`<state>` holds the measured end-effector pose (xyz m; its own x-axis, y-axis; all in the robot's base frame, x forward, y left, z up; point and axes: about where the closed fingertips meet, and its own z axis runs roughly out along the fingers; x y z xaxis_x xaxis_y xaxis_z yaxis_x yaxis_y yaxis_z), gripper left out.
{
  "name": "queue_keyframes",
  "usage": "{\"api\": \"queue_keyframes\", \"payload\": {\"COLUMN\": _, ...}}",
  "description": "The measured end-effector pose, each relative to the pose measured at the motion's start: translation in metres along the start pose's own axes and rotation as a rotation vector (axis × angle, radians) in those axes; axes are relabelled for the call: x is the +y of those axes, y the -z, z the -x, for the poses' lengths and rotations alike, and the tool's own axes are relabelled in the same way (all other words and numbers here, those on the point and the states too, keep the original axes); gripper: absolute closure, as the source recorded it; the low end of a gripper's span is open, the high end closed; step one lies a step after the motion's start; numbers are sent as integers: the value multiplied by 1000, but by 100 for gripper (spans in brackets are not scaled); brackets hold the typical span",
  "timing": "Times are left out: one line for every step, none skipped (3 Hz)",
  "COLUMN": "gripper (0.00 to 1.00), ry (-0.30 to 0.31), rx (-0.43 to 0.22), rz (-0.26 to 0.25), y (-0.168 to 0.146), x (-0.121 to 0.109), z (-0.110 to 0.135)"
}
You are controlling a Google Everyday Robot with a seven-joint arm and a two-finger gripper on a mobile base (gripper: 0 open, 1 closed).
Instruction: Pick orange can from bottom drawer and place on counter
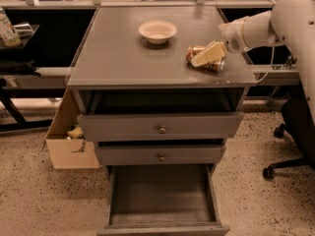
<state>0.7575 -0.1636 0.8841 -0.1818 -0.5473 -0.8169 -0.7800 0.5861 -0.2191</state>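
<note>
Gripper: the gripper [210, 54] is right over the can, at the right side of the counter [123, 58].
Grip: cannot tell whether it is clamping the can or only lying across it.
Can: the can [194, 52] is lying on its side on the counter near the right edge, its coppery ends poking out on both sides of the gripper.
Writing: a bottle [6, 29] on the far-left shelf is showing a label, too small to read.
Bottom drawer: the bottom drawer [162, 195] is hanging wide open, showing its bare grey floor.
Upper drawers: the top drawer [123, 127] is sitting slightly pulled out above the middle drawer [123, 155].
Bowl: a white bowl [157, 31] is sitting at the counter's back centre, well apart from the can.
Arm: the white arm [256, 28] is reaching in from the right.
Around: a cardboard box [69, 154] is leaning at the cabinet's left, and a chair [295, 132] is standing at the right.
</note>
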Motion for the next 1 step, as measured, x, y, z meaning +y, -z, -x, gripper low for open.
{"api": "queue_keyframes", "payload": {"gripper": 0, "ry": 9, "rx": -82, "rz": -90, "y": 32, "x": -11, "z": 13}}
